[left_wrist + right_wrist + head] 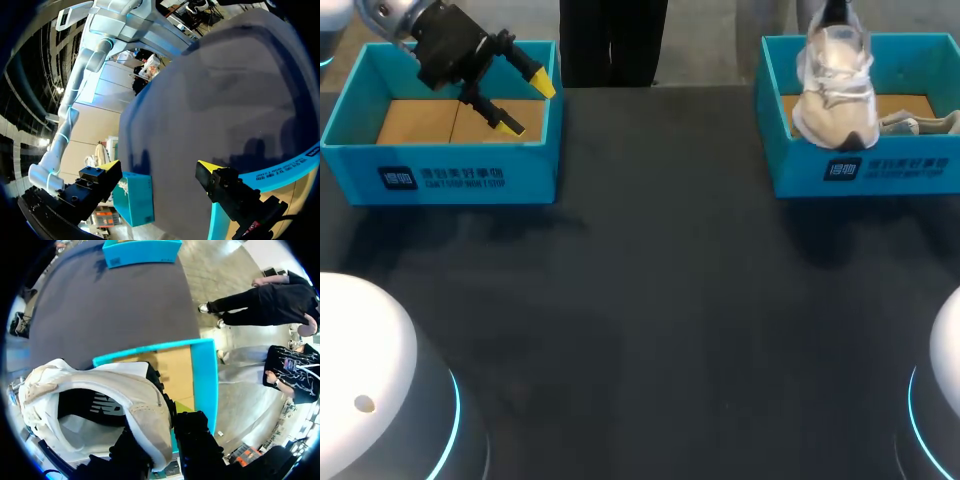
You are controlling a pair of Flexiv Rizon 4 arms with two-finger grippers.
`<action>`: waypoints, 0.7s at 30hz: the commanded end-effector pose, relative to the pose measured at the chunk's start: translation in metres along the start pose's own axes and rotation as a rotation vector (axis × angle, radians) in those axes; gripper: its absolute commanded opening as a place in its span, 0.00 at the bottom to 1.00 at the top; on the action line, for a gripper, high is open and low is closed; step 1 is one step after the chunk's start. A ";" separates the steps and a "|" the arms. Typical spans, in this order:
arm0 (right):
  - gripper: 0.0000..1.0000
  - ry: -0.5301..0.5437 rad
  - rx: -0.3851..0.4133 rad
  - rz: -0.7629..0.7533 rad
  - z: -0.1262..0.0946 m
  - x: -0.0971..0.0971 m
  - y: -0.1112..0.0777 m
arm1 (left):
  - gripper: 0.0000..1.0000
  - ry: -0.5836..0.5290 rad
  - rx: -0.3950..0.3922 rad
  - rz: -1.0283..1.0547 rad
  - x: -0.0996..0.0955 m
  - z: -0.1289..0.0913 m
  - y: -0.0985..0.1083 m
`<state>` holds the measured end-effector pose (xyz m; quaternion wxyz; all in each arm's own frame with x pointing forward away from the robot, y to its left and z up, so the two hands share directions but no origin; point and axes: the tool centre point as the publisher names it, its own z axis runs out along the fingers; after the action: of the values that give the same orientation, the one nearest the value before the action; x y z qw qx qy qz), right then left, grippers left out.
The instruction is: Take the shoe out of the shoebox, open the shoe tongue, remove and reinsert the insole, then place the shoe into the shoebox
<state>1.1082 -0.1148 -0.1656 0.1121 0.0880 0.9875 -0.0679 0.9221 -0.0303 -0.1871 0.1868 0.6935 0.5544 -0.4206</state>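
The right tool [160,426] is clenching the heel collar of the white mesh sneaker [835,90] above the teal cardboard shoebox [800,172] at the far right corner of the bench [650,290]. The left tool [527,102] is hanging released. The sneaker's weight could be pulling that thin pinch loose.

- In the head view, dim, even light falls from above on the dark table [650,300]. Soft shadows lie just near of the left shoebox [440,180] and the right shoebox [865,170].
- The white shoe [835,90] is bright, and its top is smeared.
- In the left wrist view the table shows a pale sheen, and the left gripper [160,167] casts faint shadows on it.
- In the right wrist view the shoe's inside is dark.
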 end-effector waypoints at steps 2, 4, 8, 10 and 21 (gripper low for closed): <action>0.00 0.010 0.005 -0.007 0.002 -0.019 -0.014 | 1.00 0.003 -0.003 0.000 0.000 0.000 -0.002; 0.00 0.010 0.009 -0.006 0.005 -0.026 -0.024 | 1.00 0.003 -0.003 0.000 0.000 0.000 -0.002; 0.00 0.013 0.008 0.012 0.011 -0.037 -0.045 | 1.00 0.003 -0.003 0.000 0.000 0.000 -0.002; 0.00 0.019 0.007 0.022 0.015 -0.042 -0.055 | 1.00 0.003 -0.003 0.000 0.000 0.000 -0.002; 0.00 0.035 0.030 0.029 0.038 -0.064 -0.104 | 1.00 0.003 -0.003 0.000 0.000 0.000 -0.002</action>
<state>1.1497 -0.2185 -0.1717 0.1025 0.1031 0.9857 -0.0853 0.9222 -0.0302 -0.1871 0.1868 0.6934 0.5544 -0.4206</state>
